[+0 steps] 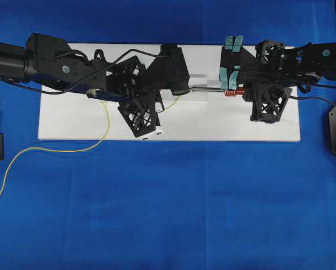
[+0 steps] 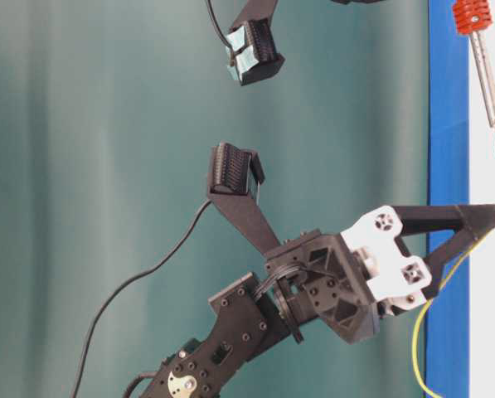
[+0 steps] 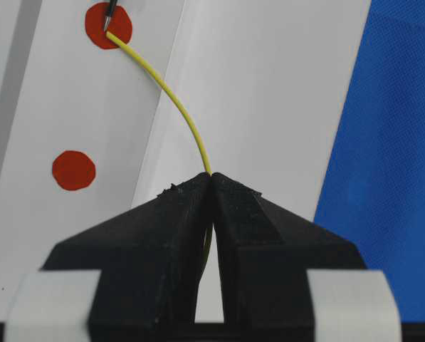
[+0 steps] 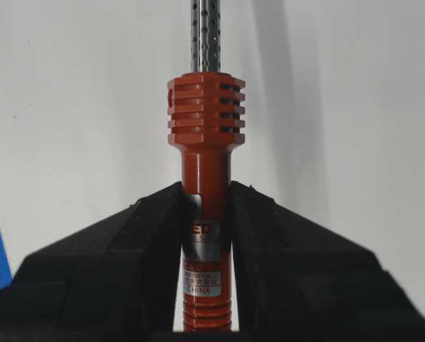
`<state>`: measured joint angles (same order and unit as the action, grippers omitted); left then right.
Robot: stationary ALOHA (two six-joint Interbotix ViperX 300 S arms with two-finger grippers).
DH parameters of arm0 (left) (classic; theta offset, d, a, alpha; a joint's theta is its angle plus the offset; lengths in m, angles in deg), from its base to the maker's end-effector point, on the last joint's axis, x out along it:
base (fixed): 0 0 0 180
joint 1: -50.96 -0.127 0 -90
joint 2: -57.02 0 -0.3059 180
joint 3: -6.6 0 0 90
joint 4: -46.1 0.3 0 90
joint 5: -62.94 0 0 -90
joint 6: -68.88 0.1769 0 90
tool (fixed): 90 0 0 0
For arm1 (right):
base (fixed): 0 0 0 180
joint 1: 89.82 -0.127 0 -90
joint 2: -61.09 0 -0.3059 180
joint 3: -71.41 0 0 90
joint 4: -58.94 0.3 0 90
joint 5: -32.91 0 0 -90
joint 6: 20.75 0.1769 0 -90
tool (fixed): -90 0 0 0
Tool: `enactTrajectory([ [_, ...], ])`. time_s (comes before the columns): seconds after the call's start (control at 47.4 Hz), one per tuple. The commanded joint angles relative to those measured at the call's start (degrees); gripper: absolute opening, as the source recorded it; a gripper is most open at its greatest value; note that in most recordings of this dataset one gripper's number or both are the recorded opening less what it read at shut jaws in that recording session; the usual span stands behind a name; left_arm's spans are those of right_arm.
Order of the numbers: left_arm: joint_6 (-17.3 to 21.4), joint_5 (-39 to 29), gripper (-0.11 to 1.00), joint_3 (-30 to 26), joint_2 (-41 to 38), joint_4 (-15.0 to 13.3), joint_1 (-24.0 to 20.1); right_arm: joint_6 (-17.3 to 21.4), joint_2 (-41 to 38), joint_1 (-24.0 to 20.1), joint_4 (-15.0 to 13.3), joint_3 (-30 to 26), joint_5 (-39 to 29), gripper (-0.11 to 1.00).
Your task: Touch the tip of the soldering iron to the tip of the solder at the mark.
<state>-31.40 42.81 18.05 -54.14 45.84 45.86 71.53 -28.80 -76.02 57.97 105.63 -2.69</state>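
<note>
A white board [image 1: 72, 126] bearing red dots [image 3: 74, 170] lies on a blue cloth [image 1: 168, 214].

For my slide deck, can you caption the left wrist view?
Left gripper pinches the solder, its end meeting the soldering iron tip on a red mark.

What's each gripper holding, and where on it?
Left gripper pinches the solder near its free end. Right gripper clamps the soldering iron on its red handle.
</note>
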Motion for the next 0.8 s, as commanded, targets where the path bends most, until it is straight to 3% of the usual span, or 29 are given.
enactTrajectory([
  [0.0, 0.1, 0.2, 0.01, -1.2, 1.1, 0.2, 0.2, 0.0, 0.4, 0.0, -0.1, -1.4, 0.2, 0.06],
  [0.78, 0.5, -0.1, 0.01, -0.9, 3.3, 0.2, 0.2, 0.0, 0.5, 0.0, -0.2, -1.3, 0.4, 0.06],
])
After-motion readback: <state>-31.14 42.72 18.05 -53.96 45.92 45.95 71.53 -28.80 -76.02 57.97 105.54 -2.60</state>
